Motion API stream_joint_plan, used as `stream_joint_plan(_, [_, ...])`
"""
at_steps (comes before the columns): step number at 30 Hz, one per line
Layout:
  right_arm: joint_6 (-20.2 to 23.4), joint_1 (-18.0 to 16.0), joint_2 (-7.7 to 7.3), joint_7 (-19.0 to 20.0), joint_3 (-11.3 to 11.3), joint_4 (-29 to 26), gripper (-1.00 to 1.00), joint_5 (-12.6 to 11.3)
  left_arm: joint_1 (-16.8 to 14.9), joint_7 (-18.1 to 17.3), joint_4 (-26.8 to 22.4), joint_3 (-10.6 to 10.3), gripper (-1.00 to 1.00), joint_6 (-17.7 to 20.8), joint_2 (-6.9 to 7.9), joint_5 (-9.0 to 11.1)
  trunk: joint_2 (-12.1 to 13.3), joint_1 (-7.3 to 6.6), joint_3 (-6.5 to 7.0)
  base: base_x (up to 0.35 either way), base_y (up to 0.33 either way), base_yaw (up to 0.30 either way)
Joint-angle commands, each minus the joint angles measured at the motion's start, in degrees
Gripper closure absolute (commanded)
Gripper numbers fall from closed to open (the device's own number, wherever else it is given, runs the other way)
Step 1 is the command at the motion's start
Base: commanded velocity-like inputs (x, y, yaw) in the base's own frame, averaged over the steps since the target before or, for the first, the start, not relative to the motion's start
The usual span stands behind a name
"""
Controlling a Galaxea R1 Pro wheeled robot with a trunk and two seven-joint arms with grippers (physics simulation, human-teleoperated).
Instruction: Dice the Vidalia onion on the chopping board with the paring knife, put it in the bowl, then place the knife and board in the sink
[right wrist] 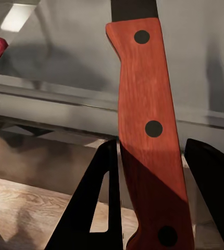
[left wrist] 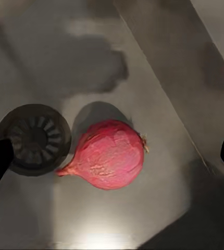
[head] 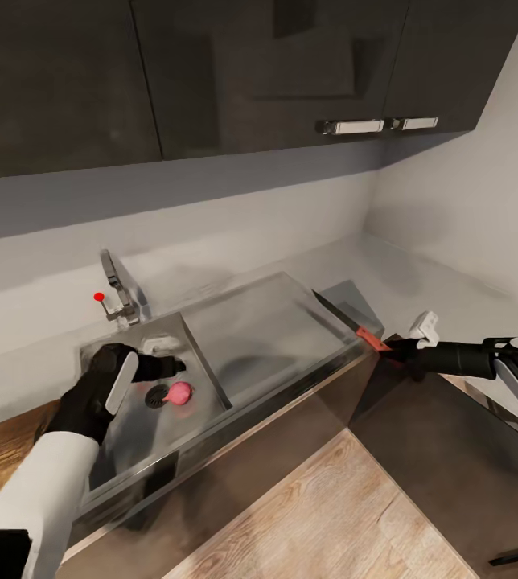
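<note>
Hovering over the sink (head: 203,362), left gripper (left wrist: 112,156) spread wide, fingertips flanking the Vidalia onion (left wrist: 109,160) lying on the basin floor below, drain (left wrist: 34,138) just beside it. Step in hand, by the look of it: fetching the onion, nothing gripped yet. Next up, likely: drop straight down, straddle the bulb, squeeze without letting it roll drainward. Over to the right gripper (head: 404,351), near the drainboard's far end: paring knife (right wrist: 148,135) handle between the fingers, seemingly clamped, blade pointing ahead.
</note>
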Motion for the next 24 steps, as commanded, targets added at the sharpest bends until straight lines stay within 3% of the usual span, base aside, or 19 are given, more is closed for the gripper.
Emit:
stream_joint_plan(1, [0.54,-0.08,-0.05,-0.05,0.09,-0.01,1.0,-0.4,-0.14,1.12,0.99,-0.06,-1.0,0.22,-0.51,0.03,-0.13,0.03,-0.11,0.0,0.0,0.0])
stream_joint_plan(7, [0.8,-0.08,-0.05,-0.04,0.07,-0.01,1.0,-0.41,-1.25,2.61,4.27,-0.62,-1.0,-0.04,-2.85,0.01,-0.13,0.03,-0.11,0.0,0.0,0.0])
stream_joint_plan(18, [0.83,-0.08,-0.05,-0.06,0.01,-0.01,1.0,-0.42,-1.63,2.91,10.16,-1.22,-1.0,-0.45,-3.23,0.01,-0.13,0.03,-0.11,0.0,0.0,0.0])
stream_joint_plan(24, [0.83,-0.08,-0.05,-0.02,0.0,-0.01,1.0,-0.45,-4.46,4.73,17.59,-1.23,-1.0,-4.6,-3.27,0.01,-0.13,0.03,-0.11,0.0,0.0,0.0])
